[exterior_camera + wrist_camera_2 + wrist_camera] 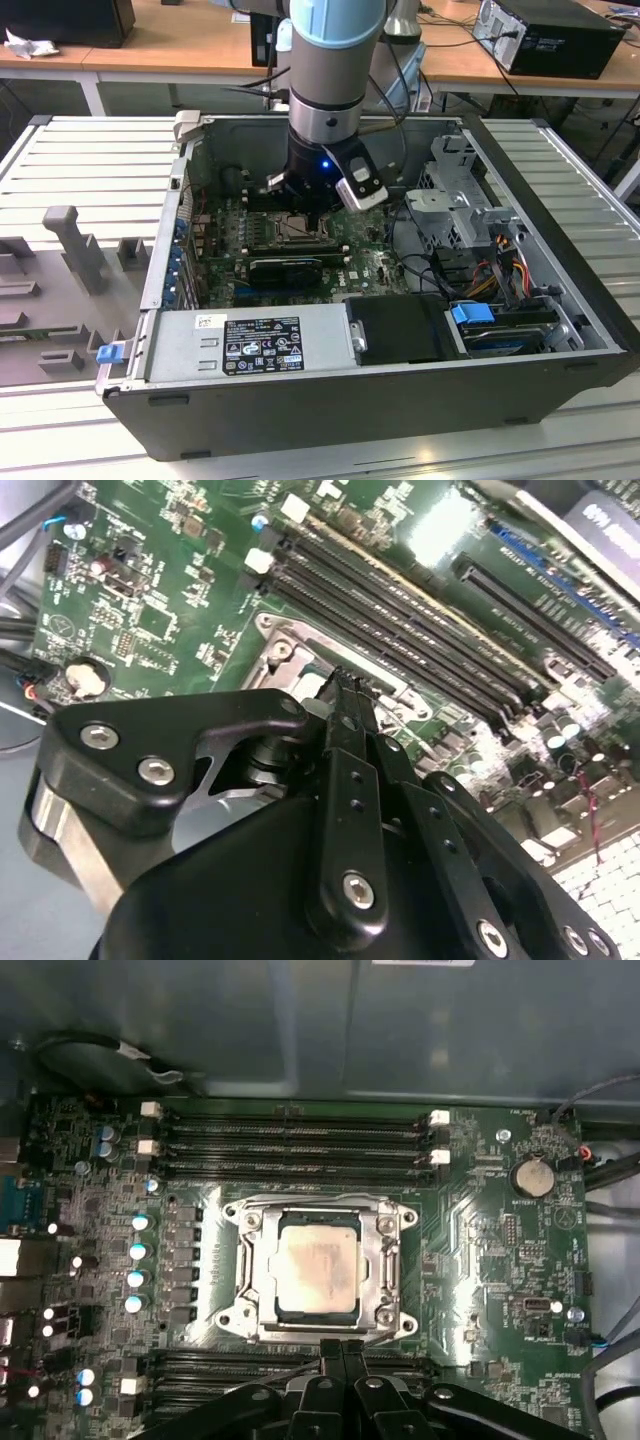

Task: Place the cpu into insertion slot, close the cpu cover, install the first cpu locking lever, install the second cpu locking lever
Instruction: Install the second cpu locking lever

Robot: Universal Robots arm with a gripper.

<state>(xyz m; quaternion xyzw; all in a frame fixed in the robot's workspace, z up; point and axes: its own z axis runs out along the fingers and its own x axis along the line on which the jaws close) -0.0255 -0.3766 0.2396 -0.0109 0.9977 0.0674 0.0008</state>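
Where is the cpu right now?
In the first wrist view the cpu lies flat in the insertion slot, framed by the cpu cover, between two banks of memory slots.

Overall light: even indoor light in the exterior view — bright on the ribbed surface (560, 180), dimmer inside the computer case (330, 400).
Indicator: a small blue lamp glows on the arm's wrist (322, 165), centre of the frame.
Glare: in the second wrist view a white hot spot washes out the green circuit board (440, 535) at upper right.
Chip face: the cpu (318, 1270) shows a soft pale sheen in the first wrist view.
Focus: fingers (345, 810) sharp — far board corners at upper right blurred.
Shadow: case wall (300, 1020) across the top of the first wrist view is murky.
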